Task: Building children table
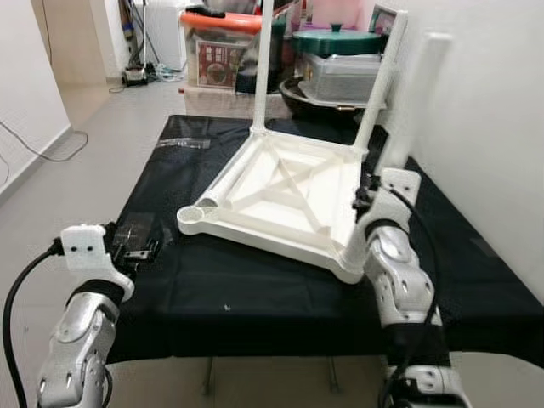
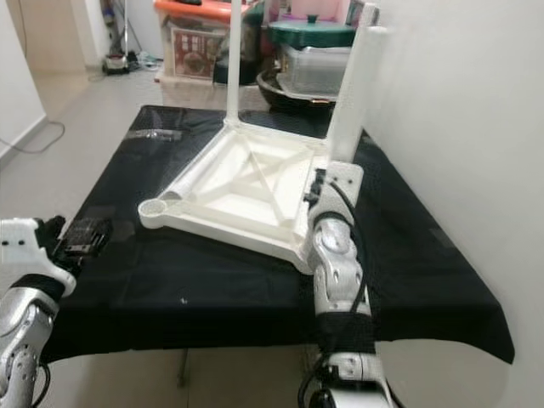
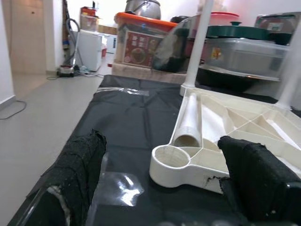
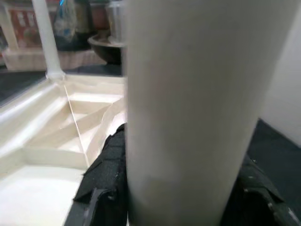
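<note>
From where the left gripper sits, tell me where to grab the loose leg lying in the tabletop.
Probably grip the loose leg mid-shaft, coming from above with the fingers across it. It lies flat against the upturned tabletop rim, threaded end toward the empty corner socket, so the left gripper, open, would leave that end free.

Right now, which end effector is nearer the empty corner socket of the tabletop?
Left. The left end effector hovers open, facing the empty socket. The right end effector grips a leg at the opposite near corner.
</note>
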Tool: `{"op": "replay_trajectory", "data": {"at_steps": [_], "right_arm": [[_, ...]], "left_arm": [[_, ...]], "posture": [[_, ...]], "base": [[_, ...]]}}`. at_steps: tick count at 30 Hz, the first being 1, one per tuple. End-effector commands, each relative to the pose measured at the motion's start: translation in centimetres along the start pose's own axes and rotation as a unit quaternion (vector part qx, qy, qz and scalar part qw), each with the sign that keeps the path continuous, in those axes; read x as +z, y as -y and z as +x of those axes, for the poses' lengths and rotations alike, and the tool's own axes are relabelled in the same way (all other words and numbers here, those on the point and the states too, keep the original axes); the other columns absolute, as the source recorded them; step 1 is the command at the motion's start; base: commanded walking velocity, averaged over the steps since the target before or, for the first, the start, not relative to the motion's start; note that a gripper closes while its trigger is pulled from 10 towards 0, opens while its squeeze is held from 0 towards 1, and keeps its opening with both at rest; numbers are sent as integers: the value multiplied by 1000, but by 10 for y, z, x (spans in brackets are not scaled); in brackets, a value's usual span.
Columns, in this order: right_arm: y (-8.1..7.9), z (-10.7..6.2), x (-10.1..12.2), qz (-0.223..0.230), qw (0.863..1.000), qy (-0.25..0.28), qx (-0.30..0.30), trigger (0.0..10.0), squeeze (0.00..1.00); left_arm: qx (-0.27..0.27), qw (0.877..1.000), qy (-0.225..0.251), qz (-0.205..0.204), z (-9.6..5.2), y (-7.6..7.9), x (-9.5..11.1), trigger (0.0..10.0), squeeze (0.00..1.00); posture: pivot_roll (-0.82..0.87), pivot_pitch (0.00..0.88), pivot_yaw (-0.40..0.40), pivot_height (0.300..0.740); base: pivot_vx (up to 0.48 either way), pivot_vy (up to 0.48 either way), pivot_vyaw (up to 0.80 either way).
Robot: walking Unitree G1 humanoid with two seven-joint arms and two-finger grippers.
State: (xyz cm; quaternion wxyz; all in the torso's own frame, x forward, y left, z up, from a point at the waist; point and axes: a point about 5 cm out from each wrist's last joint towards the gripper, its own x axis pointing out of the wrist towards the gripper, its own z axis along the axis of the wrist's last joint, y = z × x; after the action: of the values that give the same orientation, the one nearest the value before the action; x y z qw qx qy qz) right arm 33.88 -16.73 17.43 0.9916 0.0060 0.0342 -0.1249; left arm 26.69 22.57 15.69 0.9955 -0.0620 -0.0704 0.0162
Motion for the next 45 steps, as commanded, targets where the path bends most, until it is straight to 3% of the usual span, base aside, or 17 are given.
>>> {"op": "replay_trajectory", "data": {"at_steps": [1,3,7,8,12,17,24,25,28,29,30,32,34,41,42,44,45], "right_arm": [[2,-9,-23,-16,999,-42,23,10000,765],[-12,-10,-13,6,995,-17,93,10000,1000],[-38,2,17,32,975,39,216,10000,1000],[-44,6,35,43,957,70,278,10000,0],[-54,-1,73,33,872,134,470,10000,0],[-66,-14,56,-16,803,94,588,10000,0],[-89,-20,32,-38,761,70,644,10000,0],[-95,-22,29,-29,751,71,656,0,0],[-101,-22,27,-8,759,72,647,0,0],[-101,-10,22,-19,814,49,579,0,0],[-101,-10,22,-19,814,49,579,0,0],[-70,26,3,-4,956,-34,292,0,0],[-48,32,-7,8,984,-64,164,0,0],[-3,15,-30,11,995,-102,-14,0,0],[-9,4,-33,17,994,-107,16,10000,0],[-23,-10,-27,42,991,-87,89,10000,0],[-29,-12,-16,59,989,-48,129,10000,1000]], "left_arm": [[-5,1000,-2,-2,1,2,0,10000,0],[-6,1000,-2,-3,2,3,0,10000,0],[-8,1000,-2,-4,5,3,0,10000,0],[-7,1000,-2,-4,5,2,0,10000,0],[-1,1000,1,-5,5,0,-1,10000,0],[0,1000,2,-5,6,0,-1,10000,0],[-1,1000,2,-5,6,2,-2,10000,0],[-1,1000,2,-5,5,3,-2,10000,0],[0,1000,2,-5,4,3,-2,10000,0],[0,1000,2,-6,3,3,-2,10000,0],[0,1000,2,-6,3,3,-2,10000,0],[0,1000,4,-8,2,3,-1,10000,0],[-1,1000,4,-8,2,3,0,10000,0],[-4,1000,4,-9,2,3,1,10000,0],[-5,1000,3,-9,1,3,1,10000,0],[-8,1000,1,-9,2,2,2,10000,0],[-8,1000,0,-9,2,2,1,10000,0]], "posture": [[20,0,-58,740],[26,0,-63,740],[31,0,-67,740],[36,0,-77,740],[51,0,-93,740],[61,0,-99,740],[85,0,-113,740],[87,0,-115,740],[90,0,-116,740],[79,0,-112,740],[79,0,-112,740],[67,0,-104,740],[57,0,-97,740],[34,0,-69,740],[22,0,-57,740],[22,0,-57,740],[22,0,-53,740]], "base": [[0,0,0],[0,0,0],[0,0,0],[0,0,0],[0,0,0],[0,0,0],[0,0,0],[0,0,0],[0,0,0],[0,0,0],[0,0,0],[0,0,0],[0,0,0],[0,0,0],[0,0,0],[0,0,0],[0,0,0]]}}
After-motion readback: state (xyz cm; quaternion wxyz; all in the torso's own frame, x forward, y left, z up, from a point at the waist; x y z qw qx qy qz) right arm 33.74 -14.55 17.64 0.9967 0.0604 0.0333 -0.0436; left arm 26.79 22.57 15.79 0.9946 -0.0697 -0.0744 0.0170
